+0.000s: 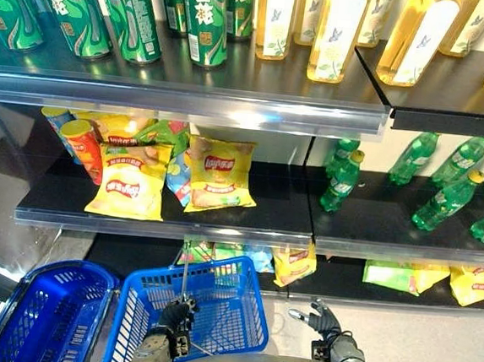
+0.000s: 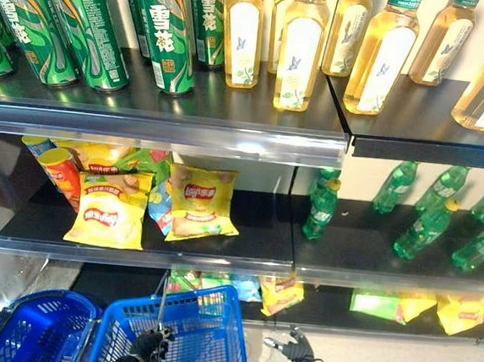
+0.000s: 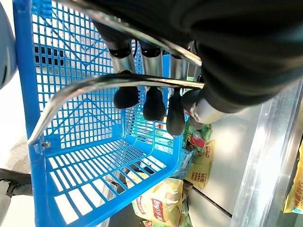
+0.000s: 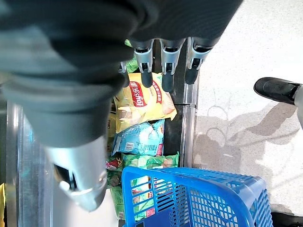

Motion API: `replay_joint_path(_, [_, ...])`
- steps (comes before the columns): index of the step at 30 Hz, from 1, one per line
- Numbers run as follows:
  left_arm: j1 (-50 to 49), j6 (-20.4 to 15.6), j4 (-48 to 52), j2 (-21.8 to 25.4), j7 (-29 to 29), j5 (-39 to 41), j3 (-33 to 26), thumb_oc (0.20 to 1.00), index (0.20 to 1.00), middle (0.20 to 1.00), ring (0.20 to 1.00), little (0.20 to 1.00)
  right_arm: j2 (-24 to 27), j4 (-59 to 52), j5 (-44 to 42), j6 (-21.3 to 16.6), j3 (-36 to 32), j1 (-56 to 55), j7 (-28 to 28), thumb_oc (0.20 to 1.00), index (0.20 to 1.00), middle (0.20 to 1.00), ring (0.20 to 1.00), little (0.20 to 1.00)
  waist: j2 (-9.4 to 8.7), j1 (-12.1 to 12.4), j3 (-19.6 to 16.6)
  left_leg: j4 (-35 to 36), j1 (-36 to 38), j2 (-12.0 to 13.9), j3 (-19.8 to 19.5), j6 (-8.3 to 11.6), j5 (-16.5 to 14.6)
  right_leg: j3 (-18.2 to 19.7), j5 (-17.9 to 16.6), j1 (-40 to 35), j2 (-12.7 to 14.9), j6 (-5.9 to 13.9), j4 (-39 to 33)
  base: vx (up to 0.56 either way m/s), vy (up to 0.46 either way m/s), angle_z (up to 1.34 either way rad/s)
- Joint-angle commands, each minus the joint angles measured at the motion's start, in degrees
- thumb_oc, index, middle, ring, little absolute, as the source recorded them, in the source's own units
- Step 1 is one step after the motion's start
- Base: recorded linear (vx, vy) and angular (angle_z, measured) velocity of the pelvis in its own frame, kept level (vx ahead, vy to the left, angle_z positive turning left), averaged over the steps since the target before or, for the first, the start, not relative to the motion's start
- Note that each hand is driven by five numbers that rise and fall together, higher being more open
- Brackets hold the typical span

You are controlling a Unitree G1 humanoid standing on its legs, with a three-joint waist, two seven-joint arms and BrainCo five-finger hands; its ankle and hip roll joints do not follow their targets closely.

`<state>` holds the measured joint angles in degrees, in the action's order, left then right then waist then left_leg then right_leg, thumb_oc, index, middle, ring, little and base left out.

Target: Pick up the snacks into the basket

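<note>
Snacks lie in two places on the shelving. On the middle shelf (image 1: 221, 222) two yellow chip bags stand propped up near the front edge: one yellow chip bag (image 1: 131, 190) on the left and a second yellow chip bag (image 1: 218, 173) just beside it to the right, slightly overlapping a blue-green packet behind them. A red-and-yellow snack canister (image 1: 83, 148) leans at the far left of that shelf, with more packets heaped behind. On the bottom shelf, near the floor, more snack bags (image 1: 292, 262) lie in a row of yellow, blue and green packs; the right wrist view shows a yellow bag (image 4: 144, 100) and a blue bag (image 4: 140, 138) there.

The blue basket (image 1: 227, 315) hangs low in front of the shelving, with nothing visible inside it. The left hand (image 1: 175, 317) has its fingers (image 3: 152, 99) curled round the basket's metal handle (image 3: 94, 86), carrying it. A second, darker blue basket (image 1: 44, 316) sits just to its left.

The right hand (image 1: 321, 319) hovers to the right of the basket, above the pale floor, with straight, relaxed fingers and holds nothing.

The top shelf carries green cans (image 1: 205, 17) on the left and yellow drink bottles (image 1: 338, 28) on the right. Green bottles (image 1: 448, 199) stand on the right half of the middle shelf.
</note>
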<state>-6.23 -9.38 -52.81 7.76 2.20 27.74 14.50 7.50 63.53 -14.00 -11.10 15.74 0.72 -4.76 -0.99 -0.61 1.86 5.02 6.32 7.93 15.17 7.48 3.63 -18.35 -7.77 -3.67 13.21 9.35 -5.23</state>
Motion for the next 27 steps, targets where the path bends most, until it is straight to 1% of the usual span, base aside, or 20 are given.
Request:
replay_joint_path(1, [4.96, -6.05, 4.81, -0.38, -0.67, -1.87, -1.39, 0.200, 0.200, 0.200, 0.200, 0.200, -0.21, 0.26, -0.51, -1.91, 1.20, 4.00, 0.53, 1.000, 1.000, 1.000, 1.000, 1.000, -0.59, -0.09, 1.26, -0.02, -2.91, -2.89, -1.03, -3.35, -0.48, -3.39, 1.74, -1.68, -1.35, 0.42, 0.26, 0.00, 0.000, 0.00])
replay_joint_path(13, [5.57, -6.14, 4.56, 0.20, -0.94, -2.06, -2.02, 0.200, 0.200, 0.200, 0.200, 0.200, 0.13, 0.55, -0.97, -2.05, 1.00, 4.43, 0.97, 1.000, 1.000, 1.000, 1.000, 1.000, -0.63, -0.08, 1.44, -0.02, -3.00, -3.01, -1.22, -3.44, -0.76, -3.41, 1.73, -1.58, -1.25, 0.53, 0.67, 0.00, 0.000, 0.00])
replay_joint_path(15, [5.32, -6.19, 5.53, 0.52, -0.75, -1.90, -2.29, 0.200, 0.200, 0.200, 0.200, 0.200, 0.29, 0.05, -1.23, -2.00, 0.85, 4.29, 1.06, 1.000, 1.000, 1.000, 1.000, 1.000, -0.66, -0.03, 1.76, -0.02, -2.82, -3.05, -1.26, -3.63, -0.74, -3.41, 2.04, -1.27, -1.10, 0.50, 1.81, 0.00, 0.000, 0.00])
replay_joint_path(17, [5.34, -6.20, 6.68, 1.18, -0.63, -1.51, -2.83, 0.200, 0.200, 0.200, 0.200, 0.200, 0.59, -1.45, -1.58, -2.06, 0.71, 4.29, 1.28, 1.000, 1.000, 1.000, 1.000, 1.000, -0.66, 0.07, 2.91, -1.51, -3.32, -2.84, -1.36, -3.93, -0.97, -3.18, 3.04, 0.25, -0.57, 0.30, 5.68, -0.07, 0.008, 0.01])
replay_joint_path(18, [5.37, -6.28, 8.56, 2.14, -0.52, -1.25, -3.16, 0.200, 0.200, 0.200, 0.200, 0.200, 1.05, -4.26, -1.45, -2.26, 0.99, 4.30, 1.41, 1.000, 1.000, 1.000, 1.000, 1.000, -0.79, -0.04, 4.62, -4.97, -5.07, -2.37, -1.53, -4.04, -1.75, -2.95, 4.22, 2.07, -0.06, -0.04, 9.23, -0.10, 0.003, 0.00])
replay_joint_path(19, [5.37, -6.26, 8.58, 2.15, -0.52, -1.25, -3.17, 0.200, 0.200, 0.200, 0.200, 0.200, 1.05, -4.30, -1.45, -2.23, 0.99, 4.29, 1.40, 1.000, 1.000, 1.000, 1.000, 1.000, -0.80, -0.06, 4.57, -5.20, -5.27, -2.34, -1.57, -4.04, -1.86, -2.95, 4.30, 2.22, -0.03, -0.05, 9.39, -0.12, -0.008, 0.03])
replay_joint_path(22, [5.41, -6.70, 11.66, 3.41, -0.48, -0.43, -3.35, 0.200, 0.200, 0.200, 0.200, 0.200, 2.20, -8.89, -2.26, -2.89, 0.79, 3.83, 1.49, 1.000, 1.000, 1.000, 1.000, 1.000, -1.07, -0.02, 7.79, -13.63, -10.89, -1.50, -2.59, -3.86, -3.88, -3.99, 6.33, 4.68, 1.15, -0.76, 13.70, -0.15, -0.024, 0.13])
replay_joint_path(23, [5.56, -6.90, 13.03, 3.80, -0.42, 0.16, -3.32, 0.200, 0.200, 0.200, 0.200, 0.200, 2.59, -9.91, -2.63, -3.10, 0.81, 3.99, 1.60, 1.000, 1.000, 1.000, 1.000, 1.000, -1.05, -0.09, 9.06, -16.74, -13.28, -0.80, -2.86, -3.74, -4.53, -4.52, 6.91, 6.35, 1.75, -0.95, 16.00, -0.19, -0.018, 0.25])
replay_joint_path(24, [5.44, -6.94, 14.60, 4.26, -0.39, 1.06, -3.23, 0.200, 0.200, 0.200, 0.200, 0.200, 3.17, -12.05, -2.47, -3.23, 0.87, 3.89, 1.78, 1.000, 1.000, 1.000, 1.000, 1.000, -1.03, -0.38, 10.13, -20.25, -16.13, 0.58, -3.06, -3.59, -5.62, -4.96, 8.09, 8.95, 2.50, -1.19, 19.70, -0.14, -0.009, 0.21])
replay_joint_path(25, [5.42, -6.93, 14.62, 4.26, -0.38, 1.06, -3.23, 0.200, 0.200, 0.200, 0.200, 0.200, 3.18, -12.08, -2.46, -3.21, 0.87, 3.87, 1.78, 1.000, 1.000, 1.000, 1.000, 1.000, -1.01, -0.41, 10.00, -20.50, -16.40, 0.63, -3.11, -3.59, -5.73, -4.95, 8.17, 9.17, 2.52, -1.20, 19.88, -0.17, 0.007, 0.20])
replay_joint_path(26, [5.87, -7.14, 15.07, 4.51, -0.24, 1.47, -2.49, 0.200, 0.200, 0.200, 0.200, 0.200, 3.88, -12.03, -2.12, -3.24, 0.73, 4.54, 1.63, 1.000, 1.000, 1.000, 1.000, 1.000, -0.68, -0.54, 11.43, -24.43, -19.61, 1.33, -3.58, -3.67, -6.88, -4.91, 9.50, 12.23, 3.44, -1.39, 24.08, -0.10, 0.012, 0.09])
replay_joint_path(27, [5.91, -7.14, 15.05, 4.49, -0.24, 1.47, -2.49, 0.200, 0.200, 0.200, 0.200, 0.200, 3.90, -12.02, -2.12, -3.24, 0.72, 4.57, 1.63, 1.000, 1.000, 1.000, 1.000, 1.000, -0.62, -0.48, 11.41, -25.02, -19.93, 1.45, -3.59, -3.66, -7.25, -4.80, 9.78, 12.53, 3.48, -1.39, 24.55, -0.13, 0.020, 0.13])
